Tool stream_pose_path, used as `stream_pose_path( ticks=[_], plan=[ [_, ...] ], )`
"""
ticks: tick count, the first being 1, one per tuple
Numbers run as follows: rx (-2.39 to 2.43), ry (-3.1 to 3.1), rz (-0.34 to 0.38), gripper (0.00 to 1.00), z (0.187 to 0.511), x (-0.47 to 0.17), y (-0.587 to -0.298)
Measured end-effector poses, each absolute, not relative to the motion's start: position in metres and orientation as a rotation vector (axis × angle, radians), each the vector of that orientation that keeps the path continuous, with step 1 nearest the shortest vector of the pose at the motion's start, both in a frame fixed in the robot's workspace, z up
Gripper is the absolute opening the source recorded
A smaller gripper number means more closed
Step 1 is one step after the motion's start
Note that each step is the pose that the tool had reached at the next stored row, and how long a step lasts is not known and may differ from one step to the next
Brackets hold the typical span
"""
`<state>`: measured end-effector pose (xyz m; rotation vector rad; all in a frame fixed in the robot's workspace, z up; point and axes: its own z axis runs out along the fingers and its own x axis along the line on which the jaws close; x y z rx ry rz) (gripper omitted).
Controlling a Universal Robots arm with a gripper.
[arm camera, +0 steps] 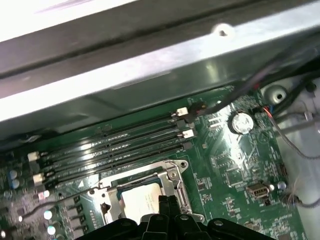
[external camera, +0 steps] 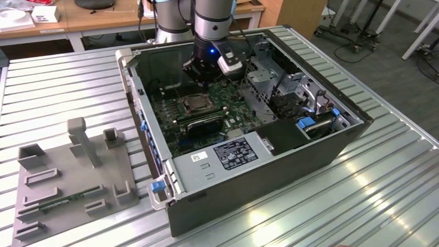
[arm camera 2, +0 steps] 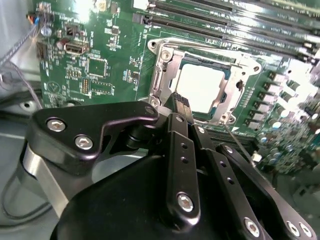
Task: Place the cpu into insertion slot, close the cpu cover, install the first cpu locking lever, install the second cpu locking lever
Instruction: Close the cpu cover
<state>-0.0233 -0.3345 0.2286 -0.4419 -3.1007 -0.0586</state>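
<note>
1. While a grey fixture plate lies at nine o'clock on the ribbed metal table, the open computer case holds centre.
2. Gripper, fingers pressed together and empty, hovers beside the cpu, seated beneath its flat cpu cover.
3. Grey office floor at two o'clock.

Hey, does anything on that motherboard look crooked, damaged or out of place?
Nothing stands out. The cpu lies flat and square inside the cpu cover frame, and the green board around it looks tidy and undamaged.
</note>
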Motion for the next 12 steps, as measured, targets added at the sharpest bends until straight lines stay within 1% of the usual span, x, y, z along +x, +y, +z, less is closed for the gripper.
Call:
stream_pose_path(
  ticks=[12],
  plan=[
    [-0.101, -3.126, -0.057, 0.11, 0.2267, -0.0233, -0.3345]
  ],
)
